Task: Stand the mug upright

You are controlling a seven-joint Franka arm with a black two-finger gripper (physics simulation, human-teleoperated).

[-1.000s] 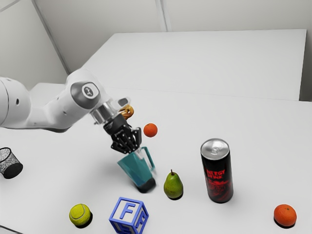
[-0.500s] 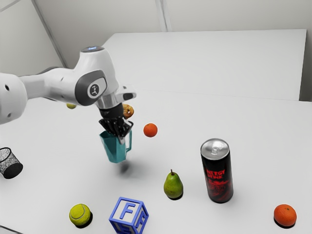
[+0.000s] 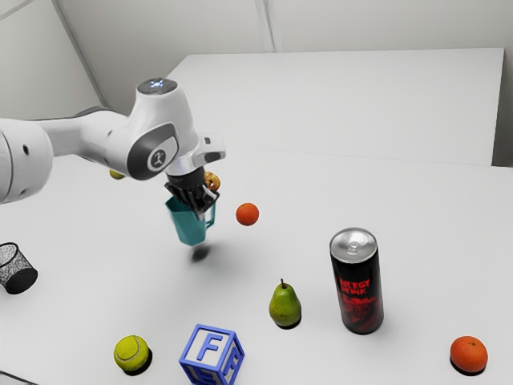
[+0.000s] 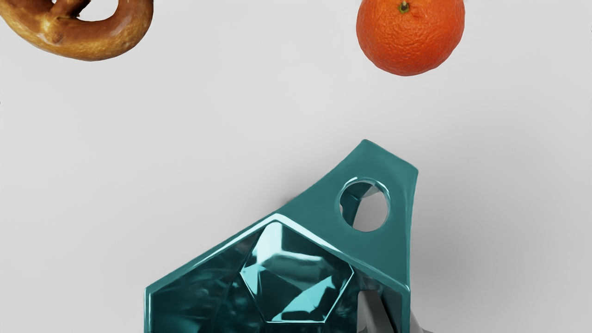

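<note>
At ten o'clock from the pear (image 3: pixel 284 306) in the exterior view, the mug (image 3: pixel 189 225) hangs mouth-up, slightly tilted, above the surface (image 3: pixel 377 200). Our fingers (image 4: pixel 371 312) pinch its wall near the handle (image 4: pixel 393 245), a sound hold; we judge it light, stiff, perhaps slippery.

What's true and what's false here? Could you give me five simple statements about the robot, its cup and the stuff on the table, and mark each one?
1. The teal mug is held above the table. True.
2. The mug's open end faces down. False: it faces up, and the wrist view looks into it.
3. The gripper has one finger inside the mug. True.
4. The energy drink can lies on its side. False: the can stands upright.
5. The pear is nearer to the can than the tennis ball is. True.
</note>
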